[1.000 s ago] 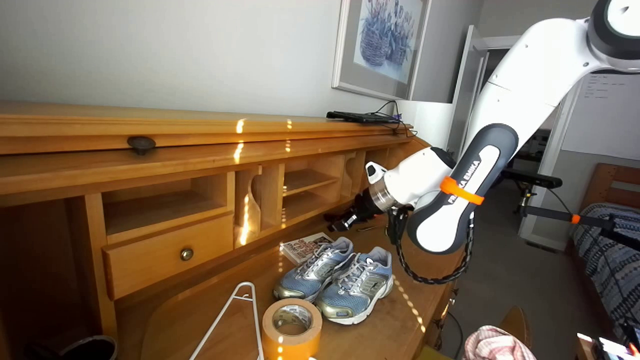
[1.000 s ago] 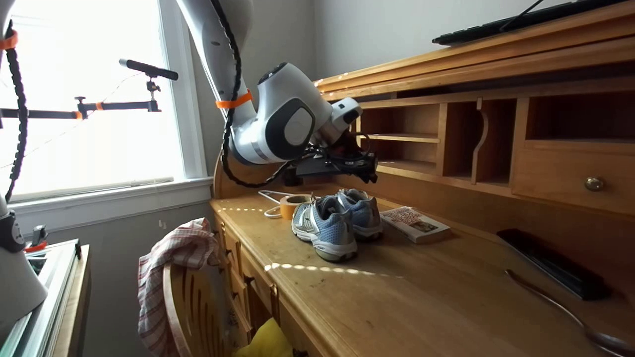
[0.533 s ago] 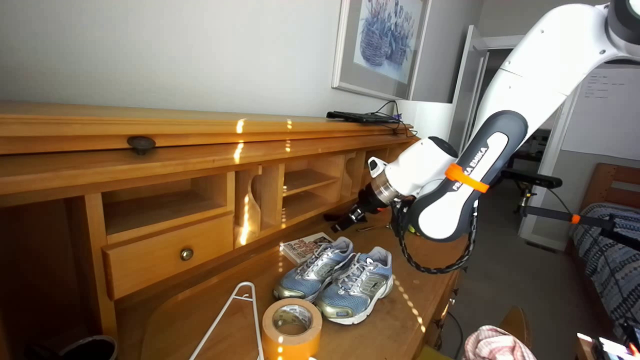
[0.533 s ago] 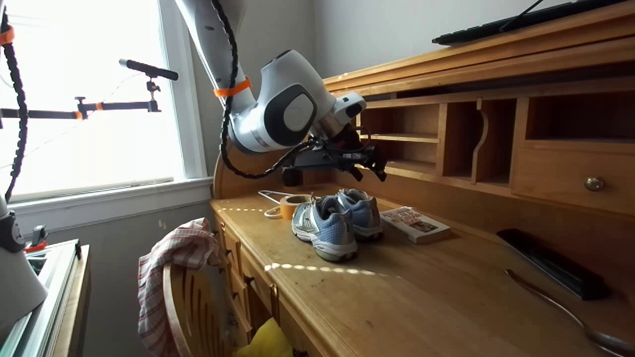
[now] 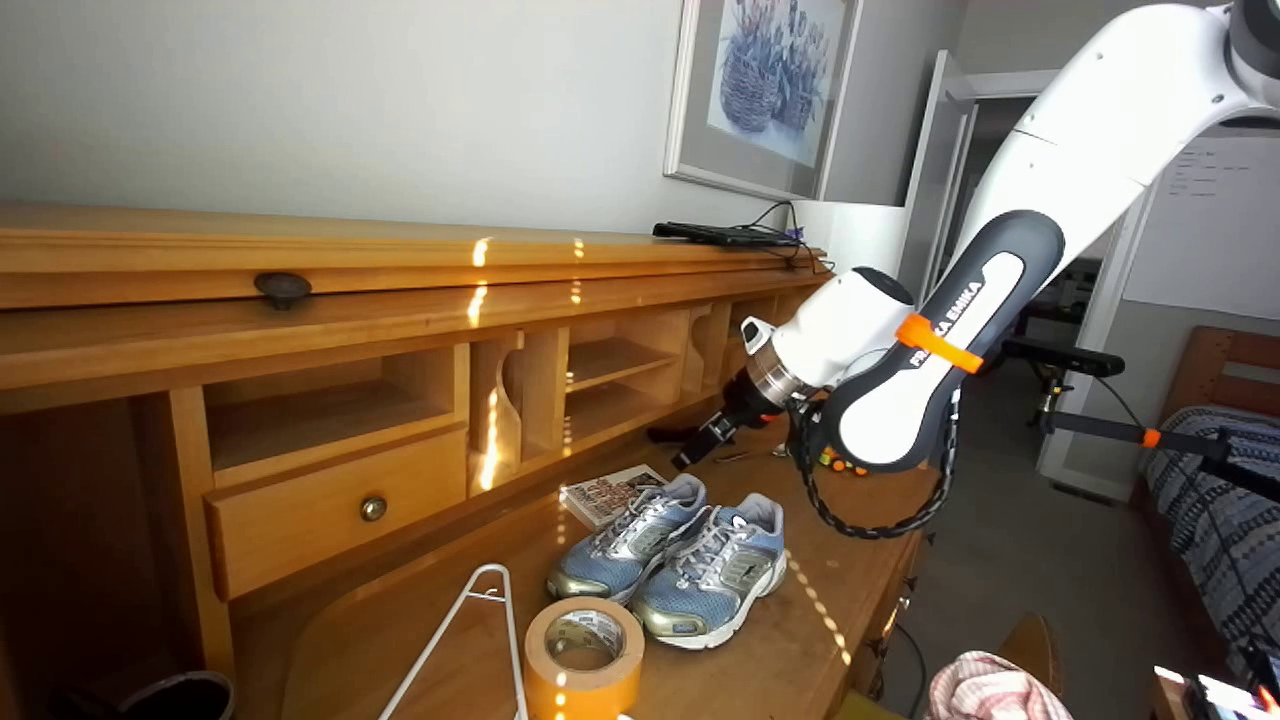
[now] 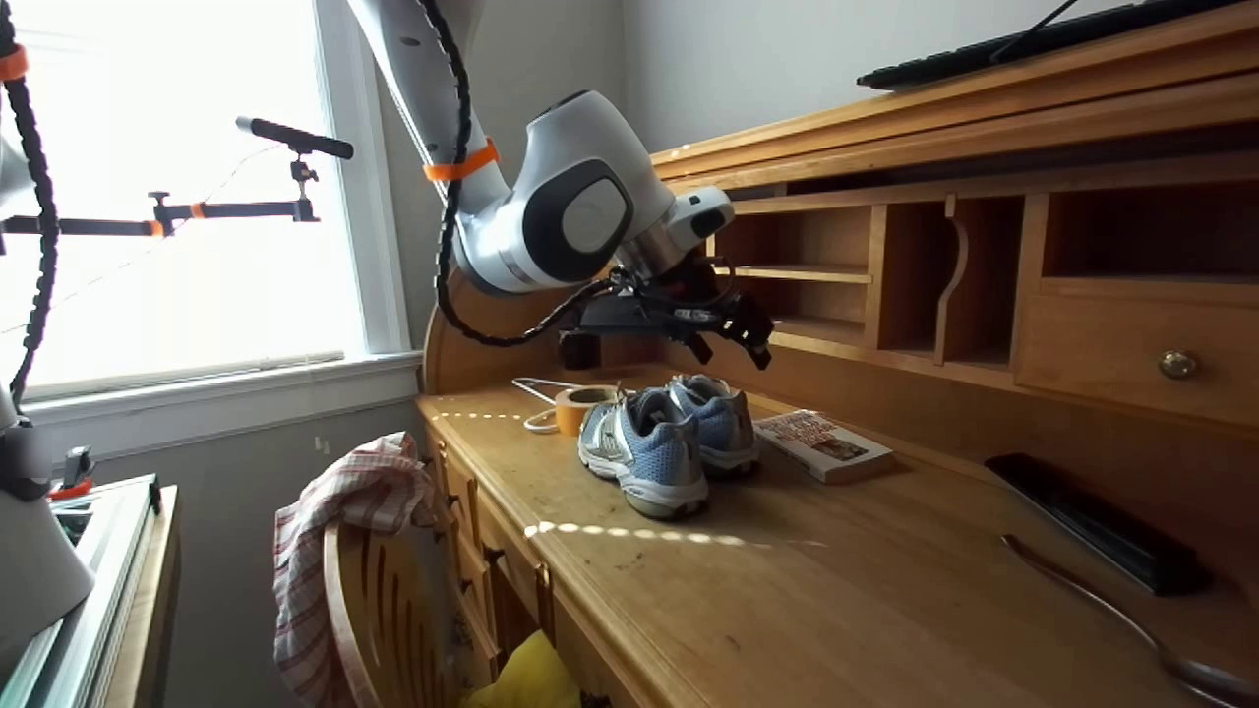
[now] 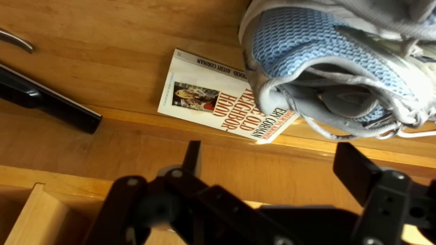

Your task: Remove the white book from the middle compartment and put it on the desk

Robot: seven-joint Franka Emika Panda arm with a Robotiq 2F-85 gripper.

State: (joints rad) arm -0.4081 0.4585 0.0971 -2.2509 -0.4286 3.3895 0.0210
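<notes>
The white book [image 6: 824, 447] lies flat, cover up, on the desk [image 6: 787, 600], close to a shoe; in the wrist view the shoe's heel covers part of the book [image 7: 201, 98]. My gripper [image 6: 731, 360] hangs above the shoes and the book, apart from both, its fingers angled down. Seen from the wrist, the jaws of the gripper [image 7: 268, 144] stand wide apart with only bare wood between them. The middle compartment [image 5: 620, 365], with a shelf across it, is at the back of the desk.
Blue-grey shoes [image 5: 715, 580], an orange tape roll [image 5: 584, 675] and a white hanger [image 5: 515, 630] stand in a row on the desk. Further along lie a black object [image 6: 1097, 526] and a spoon [image 6: 1215, 678]. The wooden hutch [image 6: 870, 369] runs along the back.
The jaws have gone from shut to wide open. The arm has risen a little and shifted, the wrist moving slightly towards the hutch. Book and shoes have stayed where they were.
</notes>
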